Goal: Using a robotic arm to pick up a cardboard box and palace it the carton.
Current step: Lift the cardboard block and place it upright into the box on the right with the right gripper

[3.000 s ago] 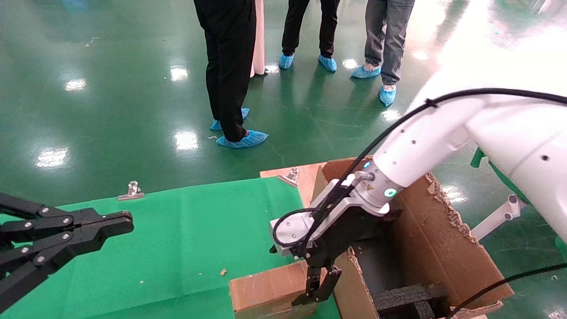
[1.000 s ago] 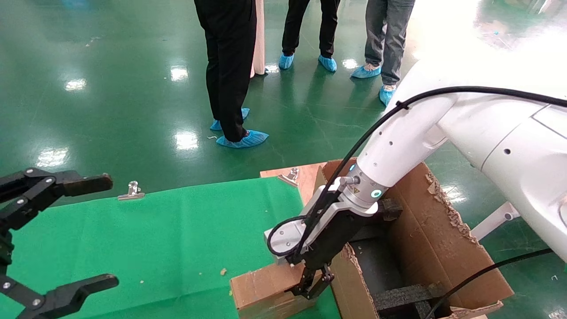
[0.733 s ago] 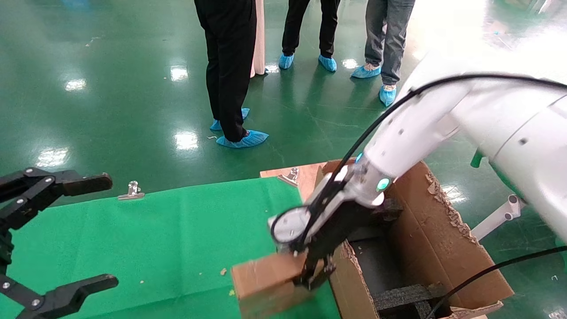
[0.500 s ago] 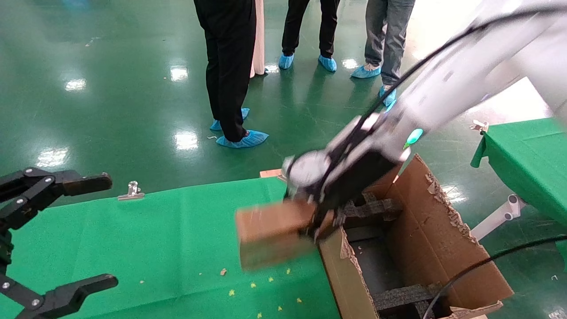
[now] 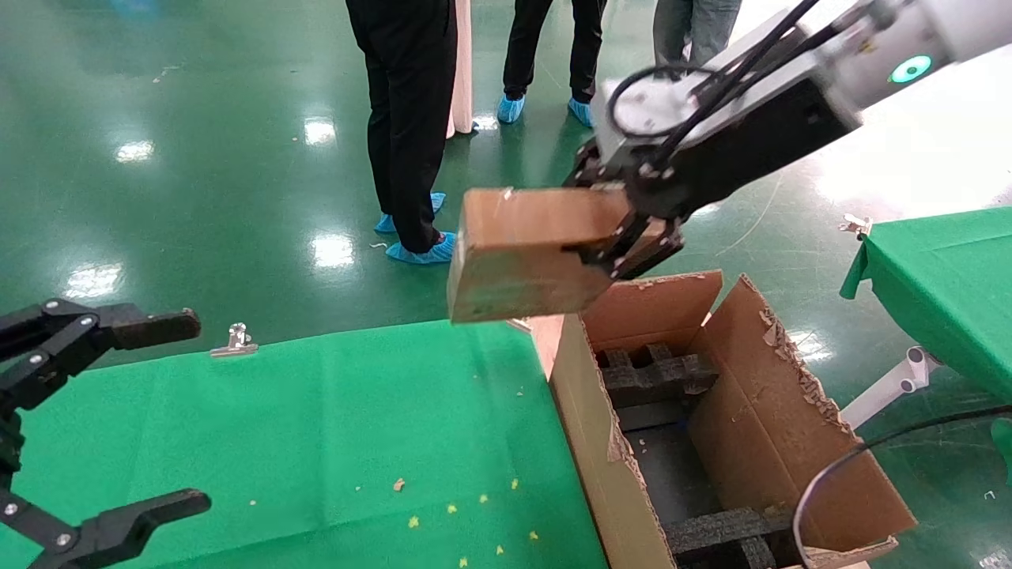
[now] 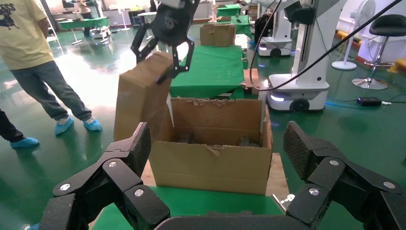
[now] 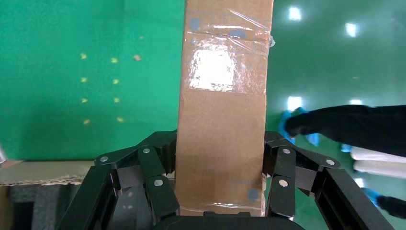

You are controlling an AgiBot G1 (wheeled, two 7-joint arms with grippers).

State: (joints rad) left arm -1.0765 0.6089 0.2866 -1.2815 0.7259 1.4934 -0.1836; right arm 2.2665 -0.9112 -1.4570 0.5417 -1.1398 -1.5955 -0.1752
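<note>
1. The robotic arm (image 5: 885, 47), which is the right arm, reaches in from the upper right of the head view, high above the floor, with its teal ring lit.
2. The right gripper (image 5: 624, 237) pinches the cardboard box (image 5: 534, 253) by 1 end; the right wrist view shows the box (image 7: 222, 105) pressed between the 2 black fingers (image 7: 158, 182), 1 on each long side.
3. The cardboard box hangs in the air, clear of the green table (image 5: 316, 427) and above the carton's far left corner, sticking out from the gripper toward the robot's left.
4. Clear tape runs across the box's face in the right wrist view.
5. The carton (image 5: 791, 411) stands open just beside the table's right edge, its right flap ragged, with black foam blocks (image 5: 652, 375) inside at the far end and at the near end.
6. From the left wrist view, the carton (image 6: 215, 158) sits straight ahead, and the box (image 6: 141, 100) hangs above its corner in the other arm's gripper (image 6: 165, 57).
7. The left gripper (image 5: 118, 411) is parked at the left edge of the head view over the table, its 2 fingers spread wide and holding nothing.
8. Yellow crumbs (image 5: 451, 510) dot the green cloth near the carton.
9. A metal clip (image 5: 235, 340) holds the cloth's far edge.
10. People in blue shoe covers (image 5: 431, 251) stand on the green floor beyond.
</note>
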